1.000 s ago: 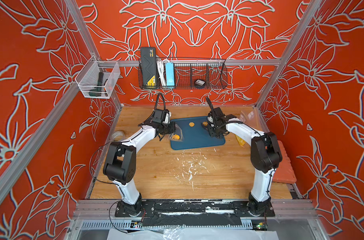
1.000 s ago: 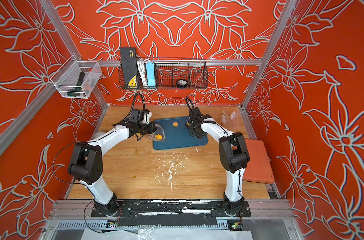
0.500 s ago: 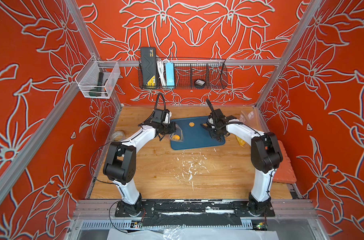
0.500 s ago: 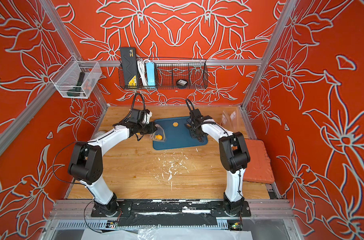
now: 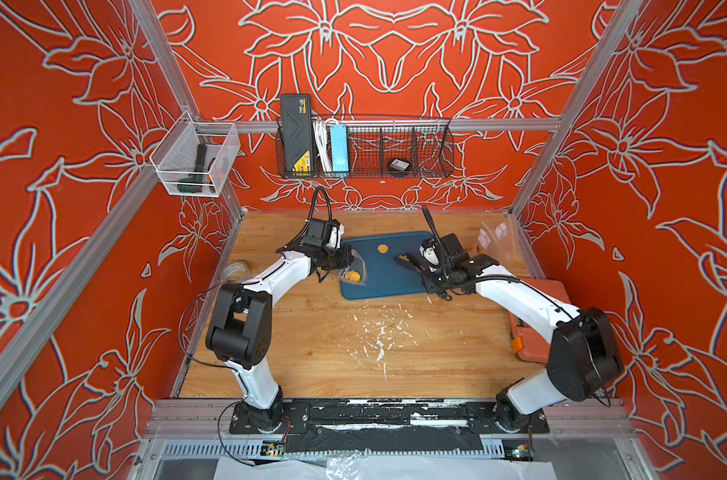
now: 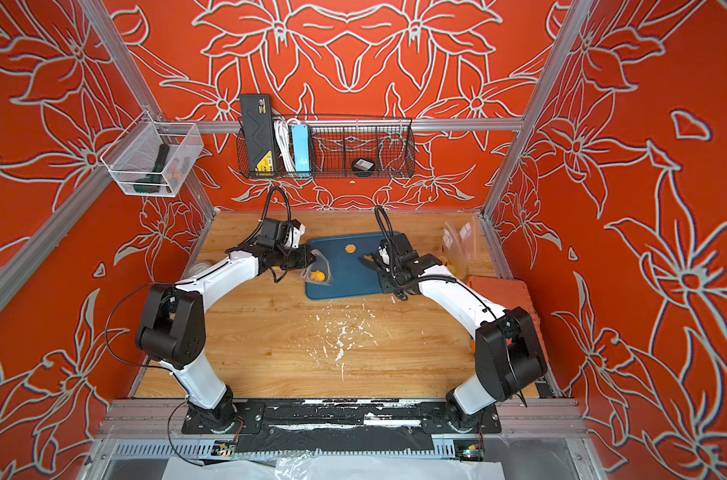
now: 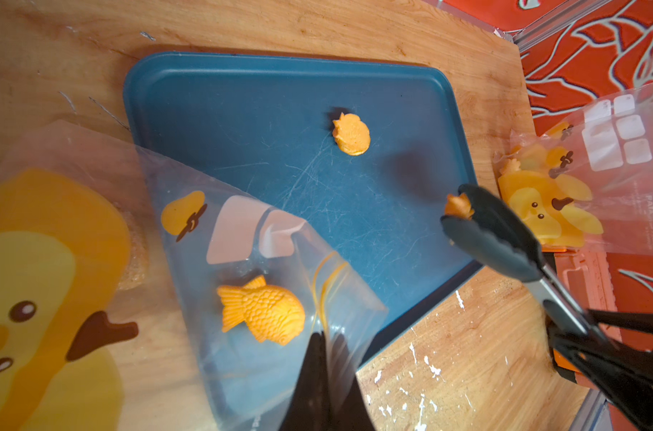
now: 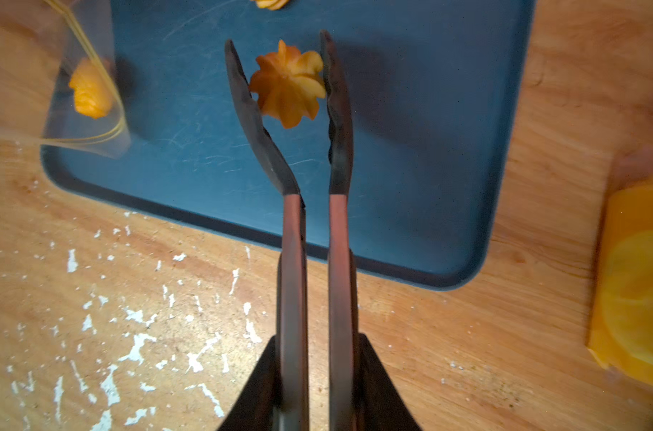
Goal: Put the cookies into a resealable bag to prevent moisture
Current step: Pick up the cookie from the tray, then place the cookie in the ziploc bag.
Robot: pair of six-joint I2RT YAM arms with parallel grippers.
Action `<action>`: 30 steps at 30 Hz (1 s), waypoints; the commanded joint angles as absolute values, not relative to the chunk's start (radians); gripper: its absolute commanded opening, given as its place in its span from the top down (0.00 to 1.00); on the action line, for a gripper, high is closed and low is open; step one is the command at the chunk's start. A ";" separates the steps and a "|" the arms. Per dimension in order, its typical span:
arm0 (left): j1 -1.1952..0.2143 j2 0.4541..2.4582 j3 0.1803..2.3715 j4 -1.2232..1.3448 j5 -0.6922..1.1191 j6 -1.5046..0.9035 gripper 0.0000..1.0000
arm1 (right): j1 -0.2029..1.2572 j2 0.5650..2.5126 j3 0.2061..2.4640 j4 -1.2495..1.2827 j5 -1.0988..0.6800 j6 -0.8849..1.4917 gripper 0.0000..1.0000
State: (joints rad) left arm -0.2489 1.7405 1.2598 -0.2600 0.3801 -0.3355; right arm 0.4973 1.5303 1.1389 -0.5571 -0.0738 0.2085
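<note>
While the left hand (image 7: pixel 327 354) is pinching the clear resealable bag (image 7: pixel 243 365) at a corner of the blue tray (image 7: pixel 280 59), the right hand (image 8: pixel 317 373) is squeezing black tongs (image 8: pixel 340 130) on an orange flower cookie (image 8: pixel 287 84) over mid-tray, bag mouth lying toward the right arm.

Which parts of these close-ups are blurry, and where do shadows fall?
Left wrist view: fish cookie sharp, duck-print bag soft near the lens. Right wrist view: tongs and flower cookie slightly soft, throwing a dark shadow on the blue tray.
</note>
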 commanded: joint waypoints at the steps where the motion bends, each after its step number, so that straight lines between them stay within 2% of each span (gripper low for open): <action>1: -0.255 1.747 1.256 -0.254 0.394 -0.316 1.00 | 0.527 1.490 1.121 -0.501 -0.167 0.219 0.69; 8: -0.256 1.749 1.258 -0.256 0.393 -0.314 1.00 | 0.588 1.440 1.080 -0.417 -0.336 0.245 0.70; 12: -0.256 1.750 1.259 -0.255 0.397 -0.316 1.00 | 0.612 1.460 1.082 -0.400 -0.359 0.255 0.70; 30: -0.261 1.747 1.258 -0.250 0.423 -0.310 1.00 | 0.670 1.766 1.321 -0.406 -0.368 0.239 0.72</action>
